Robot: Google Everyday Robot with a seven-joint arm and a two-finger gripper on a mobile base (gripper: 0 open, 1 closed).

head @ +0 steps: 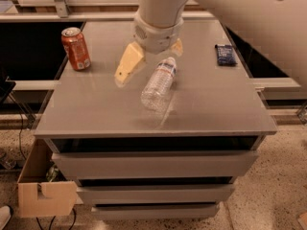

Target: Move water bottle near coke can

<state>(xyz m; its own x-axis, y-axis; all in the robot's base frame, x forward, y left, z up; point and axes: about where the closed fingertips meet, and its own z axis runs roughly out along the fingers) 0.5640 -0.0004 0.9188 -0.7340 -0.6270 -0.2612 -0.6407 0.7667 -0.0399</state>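
Note:
The water bottle [158,84] lies on its side on the grey table [216,104], near the middle, with its capped end pointing to the back. The coke can [76,48] stands upright at the back left corner, well apart from the bottle. My gripper [152,57] hangs from the arm at the back middle, just over the bottle's capped end. It is open: one pale yellow finger [128,67] is to the left of the bottle and the other finger [177,47] shows behind it on the right. It holds nothing.
A small dark blue packet [224,54] lies at the back right of the table. A cardboard box [41,186] sits on the floor at the left, beside the drawers. The arm's pale body [249,18] fills the upper right.

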